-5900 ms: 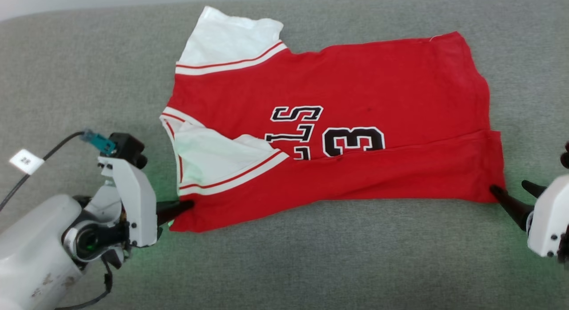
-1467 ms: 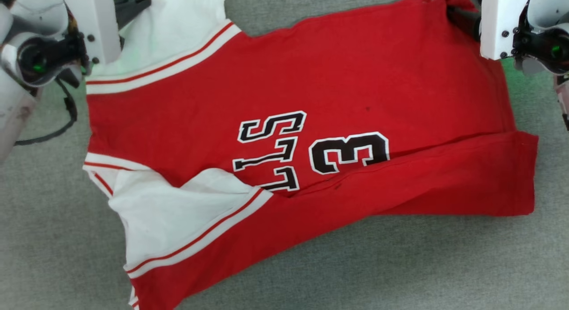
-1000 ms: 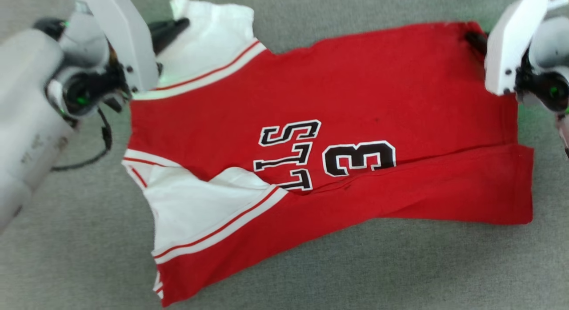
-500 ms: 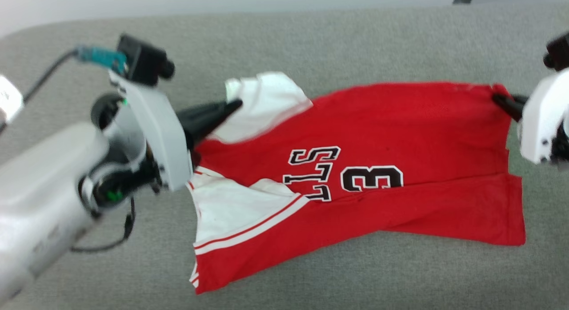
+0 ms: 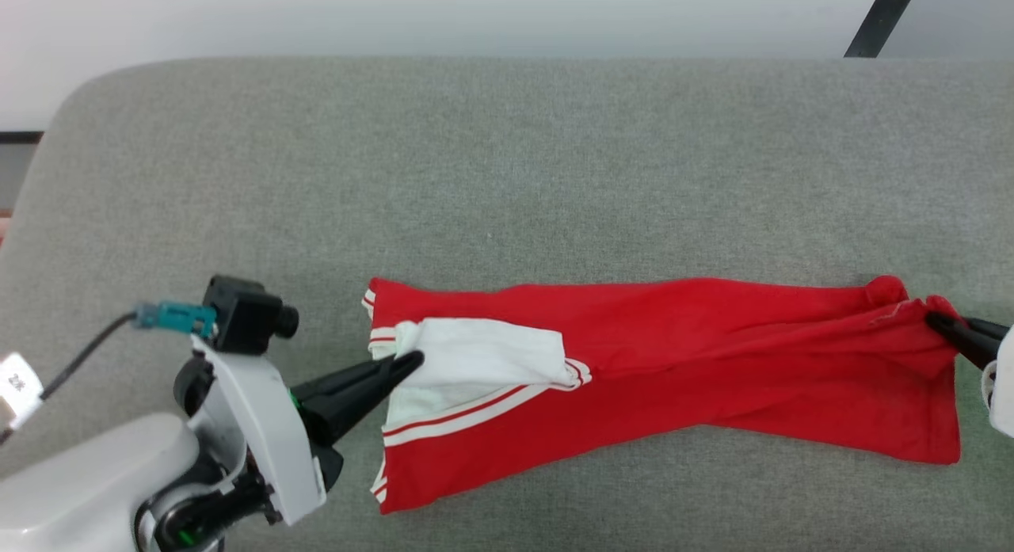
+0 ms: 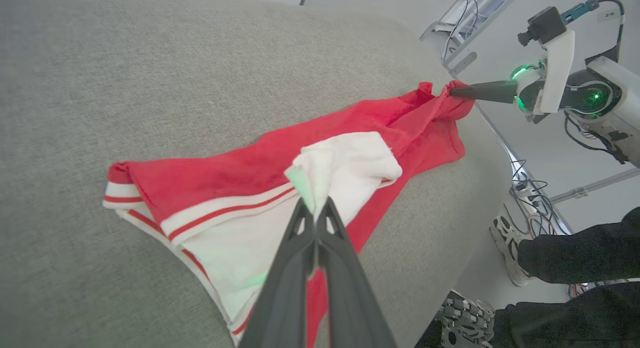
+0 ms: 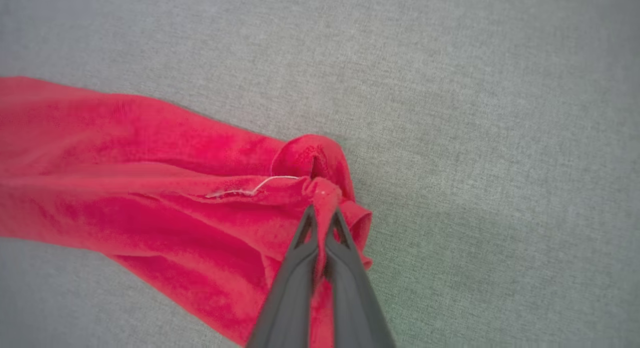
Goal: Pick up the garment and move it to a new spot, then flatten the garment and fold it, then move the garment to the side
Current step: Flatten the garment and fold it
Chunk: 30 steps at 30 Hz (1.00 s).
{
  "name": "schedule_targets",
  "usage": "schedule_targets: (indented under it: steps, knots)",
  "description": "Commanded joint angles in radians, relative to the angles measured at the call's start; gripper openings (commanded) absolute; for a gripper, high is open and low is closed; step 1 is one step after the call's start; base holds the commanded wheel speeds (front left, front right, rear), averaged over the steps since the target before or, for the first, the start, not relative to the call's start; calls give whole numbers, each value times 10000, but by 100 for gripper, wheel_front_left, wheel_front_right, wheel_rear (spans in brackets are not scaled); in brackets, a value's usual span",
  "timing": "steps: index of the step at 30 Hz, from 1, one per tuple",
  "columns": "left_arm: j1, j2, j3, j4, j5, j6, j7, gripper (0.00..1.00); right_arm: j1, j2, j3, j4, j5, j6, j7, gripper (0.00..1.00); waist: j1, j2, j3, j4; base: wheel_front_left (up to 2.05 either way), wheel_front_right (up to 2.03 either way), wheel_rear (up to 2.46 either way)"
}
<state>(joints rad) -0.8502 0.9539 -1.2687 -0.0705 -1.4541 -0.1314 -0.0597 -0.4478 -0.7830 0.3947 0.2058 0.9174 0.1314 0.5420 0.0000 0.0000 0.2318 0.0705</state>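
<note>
Across the near part of the grey counter (image 5: 507, 156), toward 6 o'clock in the head view, lies the garment (image 5: 673, 354). It is folded into a long red strip that runs from 9 o'clock to 3 o'clock. The left hand (image 5: 412, 360) comes in from 8 o'clock and is pinched tight on the white sleeve (image 5: 475, 358), which lies on top of the red cloth. The right hand (image 5: 935, 321) comes in from 3 o'clock and is pinched tight on a bunched red corner (image 5: 895, 295) at the other end. I think each hand holds one end so that the whole far edge can be laid over the near side in one go, and the fold comes out straight. The letters and the number are hidden, so the front seems to be tucked inside. The right end looks lumpy and may need smoothing when the hands let go. A person's leg (image 6: 575, 253) shows near the counter, at 4 o'clock in the left wrist view.
</note>
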Motion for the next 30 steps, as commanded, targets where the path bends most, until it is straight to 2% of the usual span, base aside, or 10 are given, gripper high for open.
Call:
schedule_targets:
  steps: [1, 7, 13, 14, 15, 16, 18, 19, 21, 30]
  knots:
    - [217, -28, -4, 61, -53, 18, -108, 0, 309, 91, -346, -140, -247, -16, 85, 0, 0, 0, 195, 0, 0, 0, 0]
    - [667, -5, -51, 470, -115, 18, -257, 0, 1110, 592, -1308, -515, -1067, -16, 555, 0, 0, 0, 525, -49, 0, 0, 0]
    - [1101, -411, -82, 1147, 193, 19, -282, 0, 1619, 1299, -1881, -652, -1604, -16, 848, 0, 0, 0, 665, -51, 0, 0, 0]
    - [1164, -526, -79, 1287, 283, 18, -345, 8, 1666, 1396, -1951, -634, -1659, -16, 806, 0, 0, 0, 670, -51, 0, 0, 0]
    - [1216, -643, -92, 1418, 342, 18, -389, 42, 1709, 1511, -2022, -603, -1675, -16, 751, 0, 0, 0, 674, -50, 0, 0, 0]
    - [1258, -745, -88, 1540, 370, 18, -471, 68, 1729, 1633, -2124, -580, -1692, -16, 686, 0, 0, 0, 674, -49, 0, 0, 0]
    - [1296, -903, -89, 1758, 429, 18, -608, 100, 1750, 1750, -2231, -548, -1811, -16, 585, 36, 0, 0, 651, -46, 0, 0, 0]
    - [1315, -969, -90, 1842, 454, 18, -688, 100, 1752, 1786, -2295, -545, -1894, -16, 496, 49, 0, 0, 632, -44, 0, 0, 0]
    - [1359, -1086, -97, 1976, 454, 18, -874, 100, 1760, 1994, -2491, -489, -1835, -16, 352, 100, 0, 0, 538, -37, 0, 0, 0]
    - [1593, -1185, 344, 2611, 577, 58, -1857, 100, 2126, 2083, -3257, -515, -1505, -16, 531, 100, 0, 0, -186, 143, 0, 0, 0]
